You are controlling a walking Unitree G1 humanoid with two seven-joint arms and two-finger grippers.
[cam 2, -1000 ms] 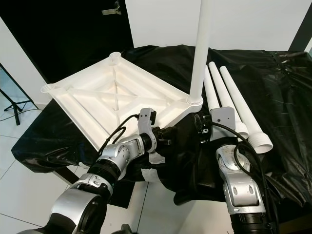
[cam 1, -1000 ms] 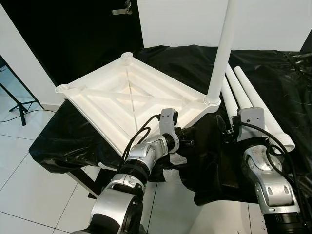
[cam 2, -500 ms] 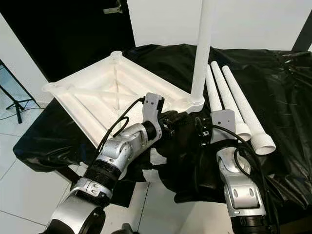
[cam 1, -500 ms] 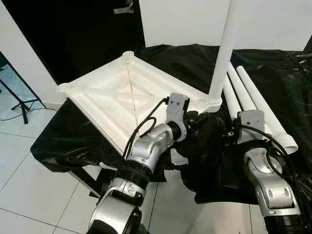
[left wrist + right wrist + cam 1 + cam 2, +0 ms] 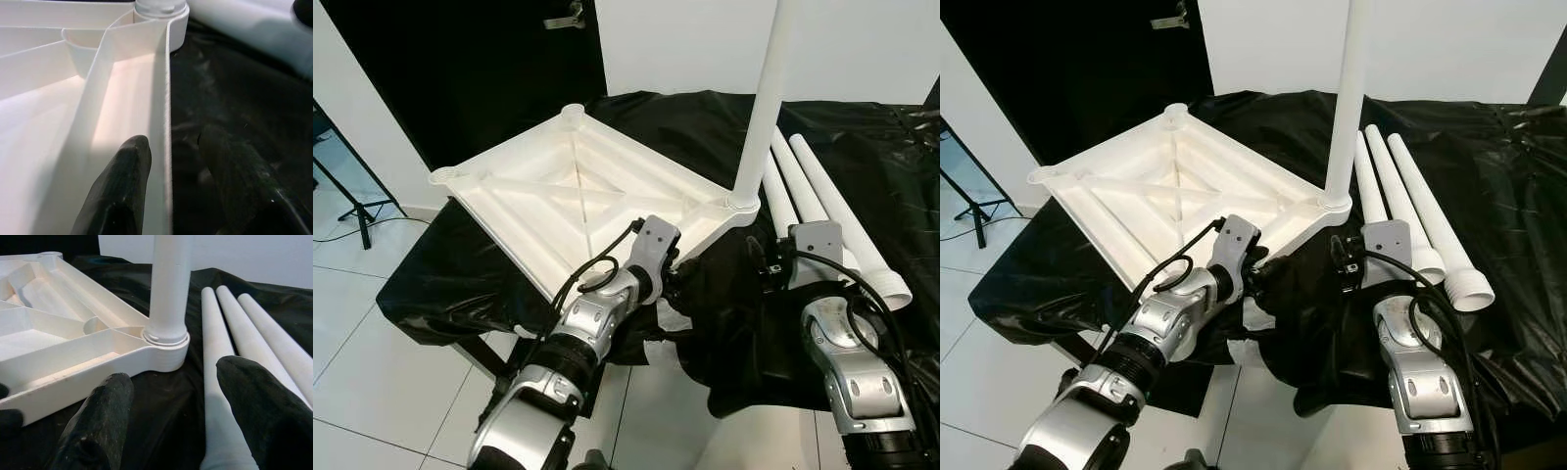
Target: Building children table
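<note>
The white tabletop lies underside up on the black cloth, its ribs showing. One white leg stands upright in the corner socket nearest my right arm. Three more legs lie side by side to the right. My left gripper is at the tabletop's near edge, open, with one finger inside the rim and the other above the cloth outside. My right gripper is open and wide, low over the cloth, pointing at the upright leg's base.
The black cloth drapes over the front edge of the work surface. Below is white tiled floor, with a black stand at the left. A dark door and white wall are behind.
My left gripper, which had risen toward the leg's corner half a second ago, has dropped back onto the tabletop's near rim. The right arm has stayed put.
</note>
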